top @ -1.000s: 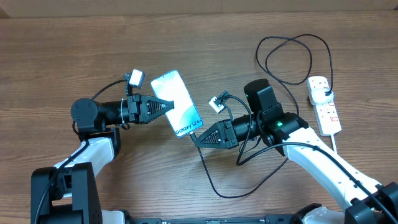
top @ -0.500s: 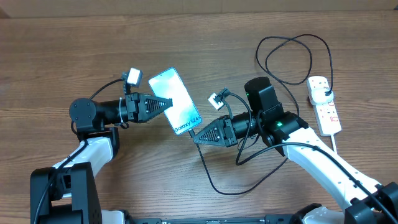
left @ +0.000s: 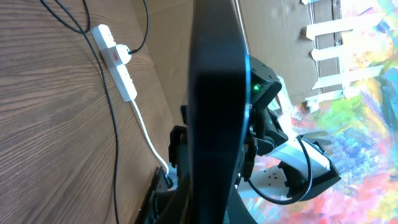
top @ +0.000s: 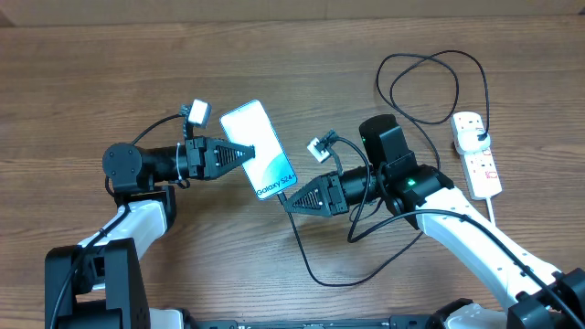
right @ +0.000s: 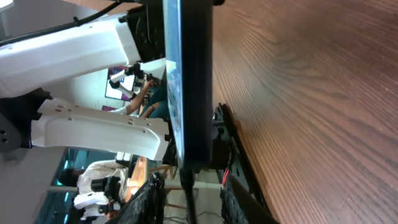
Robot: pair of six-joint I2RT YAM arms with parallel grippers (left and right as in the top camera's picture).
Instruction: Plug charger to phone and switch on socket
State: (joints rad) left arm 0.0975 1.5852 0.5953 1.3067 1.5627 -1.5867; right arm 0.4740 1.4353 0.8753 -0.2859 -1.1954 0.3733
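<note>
Socket [top: 477, 157]: white strip, red switches, far right on table [top: 91, 73]. Phone [top: 259, 151]: pale-blue screen, dark back, tilted, left gripper [top: 249, 153] clamped on it. Charger [right: 188, 186]: thin black cable, tip at phone's bottom edge, right gripper [top: 286, 203] parted around it.
</note>
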